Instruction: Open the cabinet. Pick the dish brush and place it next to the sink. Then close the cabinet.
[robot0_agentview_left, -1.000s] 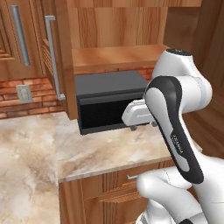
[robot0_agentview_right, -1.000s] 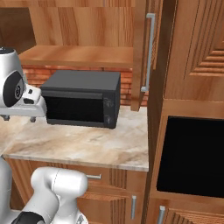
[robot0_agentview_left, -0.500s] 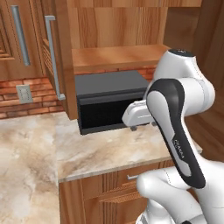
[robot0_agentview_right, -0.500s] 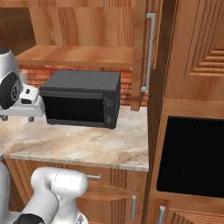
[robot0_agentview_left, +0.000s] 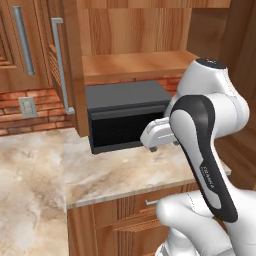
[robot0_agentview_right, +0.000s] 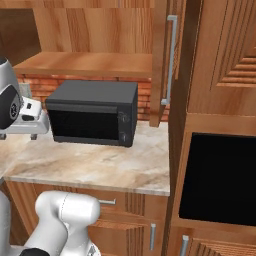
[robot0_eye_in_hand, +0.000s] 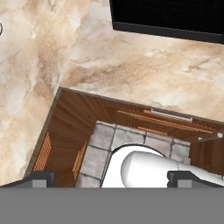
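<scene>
The gripper (robot0_eye_in_hand: 109, 177) points straight down, its two dark fingers (robot0_eye_in_hand: 41, 177) set wide apart with nothing between them. In the left base view the hand (robot0_agentview_left: 159, 135) hangs above the front part of the marble surface (robot0_agentview_left: 115, 170), in front of the microwave (robot0_agentview_left: 127, 115); in the right base view it sits at the left edge, beside the microwave's front. Below the fingers, the hand view shows the surface's front edge, the wooden drawer unit (robot0_eye_in_hand: 144, 120) with its short silver handle (robot0_eye_in_hand: 170, 115) under that edge, and grey floor tiles (robot0_eye_in_hand: 98, 148) further down.

The black microwave stands on the surface against the brick wall (robot0_agentview_left: 30, 107), under the shelf (robot0_agentview_right: 85, 64) of the cabinet (robot0_agentview_left: 135, 30). The cabinet is open: one door (robot0_agentview_left: 65, 65) stands swung out toward the camera in the left base view, its long silver handle (robot0_agentview_left: 59, 65) on the outer face, and the other door (robot0_agentview_left: 20, 40) is swung open too. The shelf that shows looks bare wood. The brush cannot be made out in any view, so its place cannot be told. A pale wall socket (robot0_agentview_left: 27, 106) sits on the bricks left of the microwave. At the right, a tall wooden unit holds a black oven front (robot0_agentview_right: 217, 177).
</scene>
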